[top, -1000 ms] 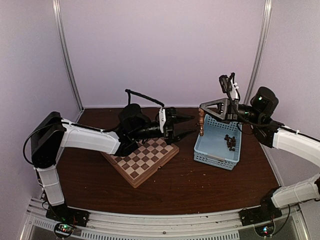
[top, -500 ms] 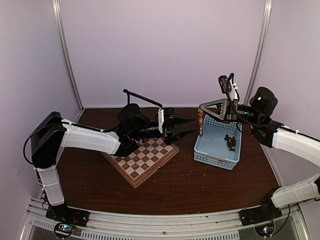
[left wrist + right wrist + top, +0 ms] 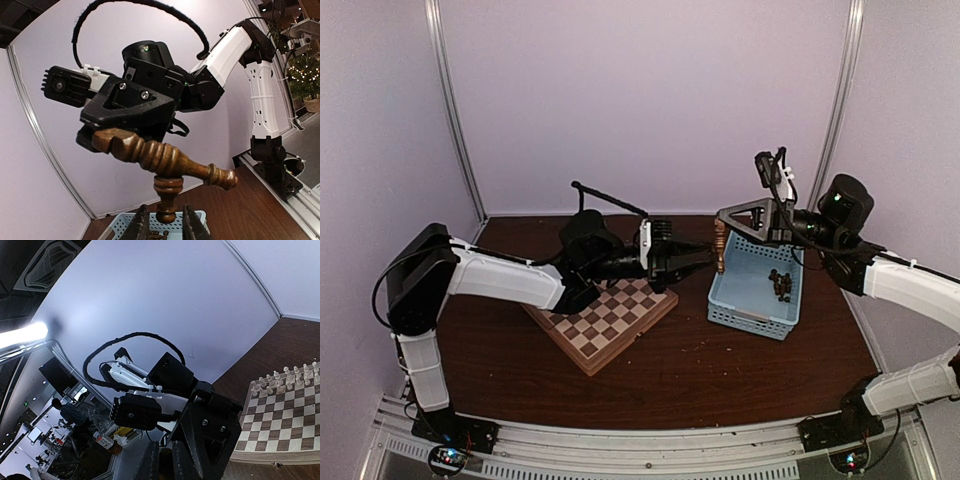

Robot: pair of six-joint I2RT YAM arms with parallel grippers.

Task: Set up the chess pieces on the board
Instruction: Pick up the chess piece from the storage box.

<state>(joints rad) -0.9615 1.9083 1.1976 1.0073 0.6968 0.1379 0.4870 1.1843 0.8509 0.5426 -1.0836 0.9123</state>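
Note:
My right gripper is shut on a dark brown turned chess piece and holds it in the air at the basket's left edge. In the left wrist view the chess piece slants under the right gripper, with a smaller chess piece stuck to it and hanging down. My left gripper reaches in from the left. Its fingers flank the smaller piece's lower end, narrowly open, with a thin gap on each side. The board lies below the left arm. Cream chess pieces stand along its far rows in the right wrist view.
A light blue lattice basket stands right of the board with several dark pieces inside. Both arms meet above the gap between board and basket. Brown table lies in front, and walls close in on three sides.
My left gripper has pushed right toward the held piece, and its jaws have narrowed around the smaller piece. The right arm has barely moved.

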